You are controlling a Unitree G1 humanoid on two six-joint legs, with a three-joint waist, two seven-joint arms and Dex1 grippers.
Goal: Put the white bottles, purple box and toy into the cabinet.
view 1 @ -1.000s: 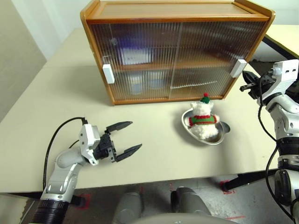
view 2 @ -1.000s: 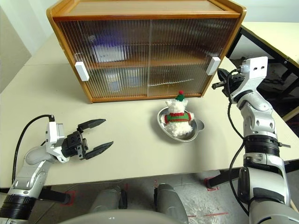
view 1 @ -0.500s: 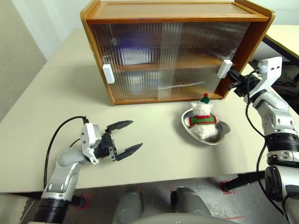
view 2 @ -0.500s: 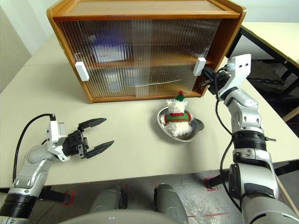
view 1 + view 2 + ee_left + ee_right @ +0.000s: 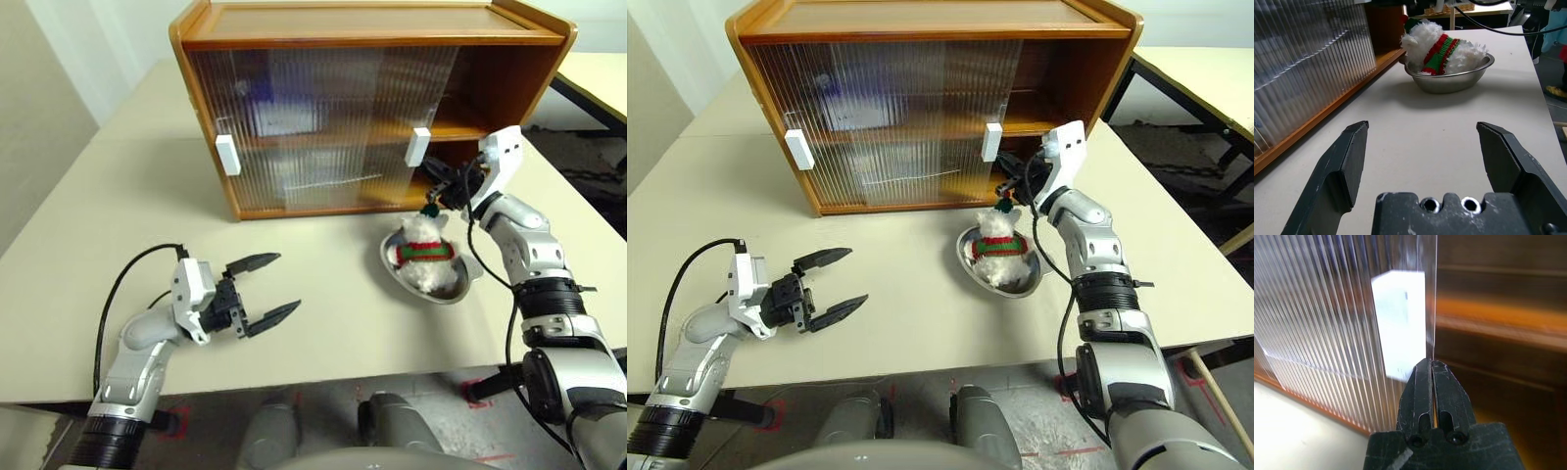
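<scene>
Behind the ribbed doors of the cabinet (image 5: 372, 108), only blurred pale and purple shapes can be made out. The toy (image 5: 424, 252), a fluffy white bear in a red-and-green sweater and hat, is seen lying in a steel bowl (image 5: 460, 288) before the cabinet. The right gripper (image 5: 1431, 374) is pressed together at the right door's edge beside its white handle (image 5: 1400, 330). The left gripper (image 5: 261, 291) is held spread above the table (image 5: 323, 323).

The pale tabletop (image 5: 323, 323) bears the wooden cabinet (image 5: 362, 39) and, just before it, a steel bowl (image 5: 431, 284) (holding the toy (image 5: 423, 250)).
</scene>
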